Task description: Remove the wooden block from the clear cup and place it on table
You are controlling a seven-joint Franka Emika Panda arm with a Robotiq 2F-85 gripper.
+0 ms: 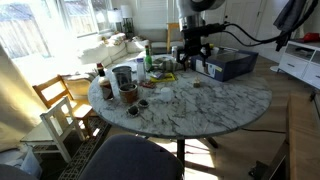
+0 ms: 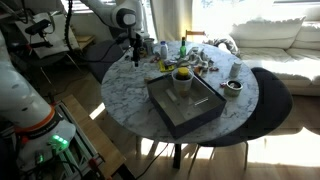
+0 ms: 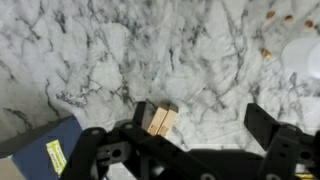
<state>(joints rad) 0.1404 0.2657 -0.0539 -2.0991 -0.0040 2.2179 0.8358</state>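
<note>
The wooden block (image 3: 160, 121), a small light-brown piece, lies on the marble table (image 3: 150, 50) in the wrist view. It rests well below the open fingers. My gripper (image 3: 205, 128) is open, its two black fingers spread wide with bare marble between the block and the far finger. In both exterior views the gripper (image 1: 190, 56) (image 2: 135, 46) hangs low over the round table (image 1: 200, 100) (image 2: 130, 90) near its edge. The block shows small below the gripper in the first of them. I cannot tell which cup is the clear cup.
A dark blue box (image 1: 228, 65) (image 2: 185, 105) sits on the table close to the gripper; its corner shows in the wrist view (image 3: 40, 155). Cups and bottles (image 1: 122, 78) crowd the table's other side. A wooden chair (image 1: 60, 100) stands beside it.
</note>
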